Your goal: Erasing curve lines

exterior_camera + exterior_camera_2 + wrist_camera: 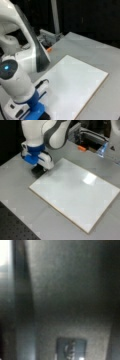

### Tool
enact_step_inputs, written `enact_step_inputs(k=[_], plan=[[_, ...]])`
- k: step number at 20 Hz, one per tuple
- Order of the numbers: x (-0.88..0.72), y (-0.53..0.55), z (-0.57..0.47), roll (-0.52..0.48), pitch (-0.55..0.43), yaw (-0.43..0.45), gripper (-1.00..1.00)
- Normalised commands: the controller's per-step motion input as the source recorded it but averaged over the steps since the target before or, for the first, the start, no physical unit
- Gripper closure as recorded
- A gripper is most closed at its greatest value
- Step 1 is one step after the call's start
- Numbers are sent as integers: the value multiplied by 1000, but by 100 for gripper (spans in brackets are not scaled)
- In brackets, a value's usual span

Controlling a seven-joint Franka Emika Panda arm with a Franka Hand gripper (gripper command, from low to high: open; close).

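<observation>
Down at the whiteboard's [75,192] corner, the gripper [40,168] holds a black eraser [38,170] between its fingers (low against the grey table [15,185]); no curve lines show on the board.

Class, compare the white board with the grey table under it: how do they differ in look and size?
The white board is glossy, showing a glare spot; the grey table looks matte. The white board is smaller, and the grey table extends past it on every side. Both are flat. No curve lines show on the board.
</observation>
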Motion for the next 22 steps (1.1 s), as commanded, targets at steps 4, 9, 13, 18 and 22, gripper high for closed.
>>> enact_step_inputs(k=[4,9,13,18,22], plan=[[58,8,-41,63,-32,-118,100],[-6,3,-28,61,-36,-136,100],[-6,0,-37,81,-44,-120,100],[-6,5,-68,97,-38,-114,100],[-30,20,-81,98,-53,-124,100]])
